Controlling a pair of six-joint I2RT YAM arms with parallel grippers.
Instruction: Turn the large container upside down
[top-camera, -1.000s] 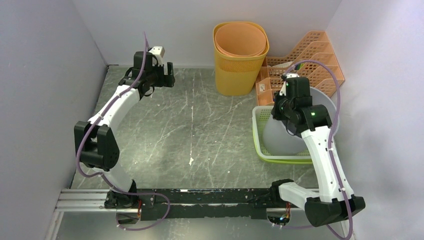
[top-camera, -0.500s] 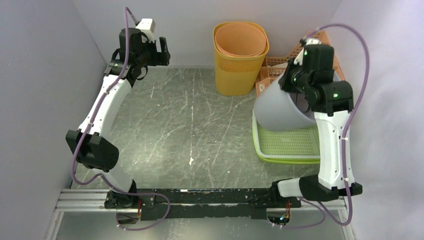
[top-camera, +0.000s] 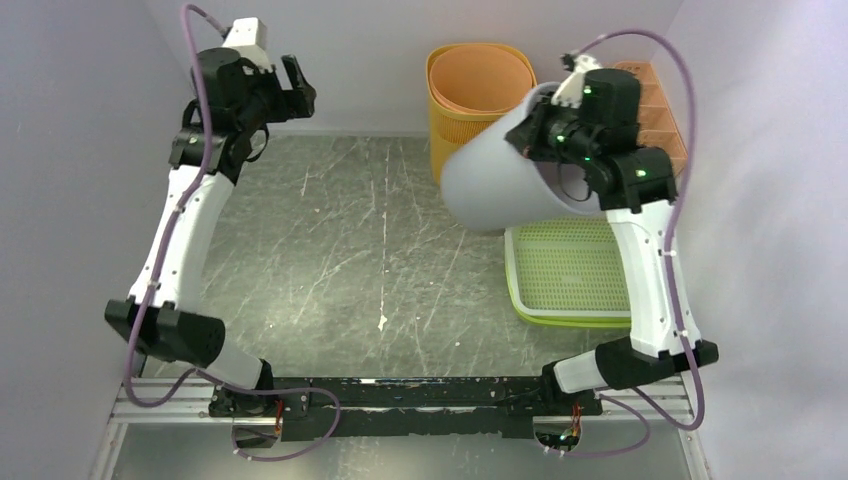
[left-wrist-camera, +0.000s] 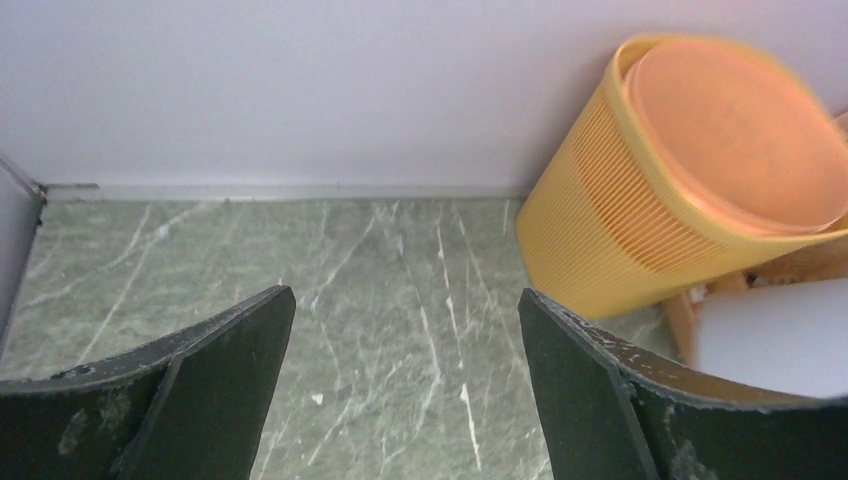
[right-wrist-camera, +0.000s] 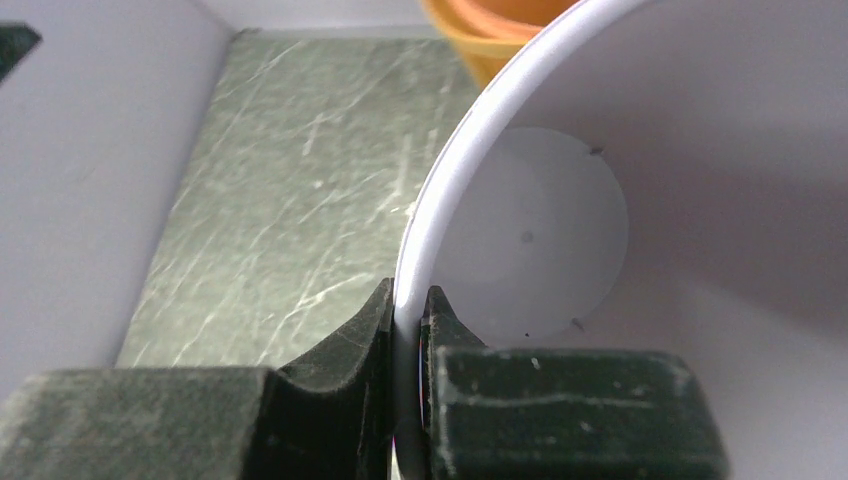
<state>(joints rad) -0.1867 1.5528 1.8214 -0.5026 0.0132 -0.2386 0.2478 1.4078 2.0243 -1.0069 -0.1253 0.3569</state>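
The large container is a pale grey bucket (top-camera: 495, 180). It hangs in the air on its side, bottom toward the left, over the table beside the green tray (top-camera: 570, 270). My right gripper (top-camera: 545, 125) is shut on its rim; in the right wrist view one finger sits outside and one inside the wall (right-wrist-camera: 408, 330), and the bucket's round bottom (right-wrist-camera: 540, 230) shows inside. My left gripper (top-camera: 295, 85) is open and empty, raised high at the back left; its view (left-wrist-camera: 405, 330) shows bare table between the fingers.
A yellow basket holding an orange bucket (top-camera: 480, 100) stands at the back, just behind the lifted container; it also shows in the left wrist view (left-wrist-camera: 690, 170). An orange file rack (top-camera: 655, 110) is at the back right. Walls close in on the left, back and right.
My right gripper has lifted the grey bucket out of the green tray and swung it up and left, tipping it onto its side. My left arm has risen and drawn back to the left.
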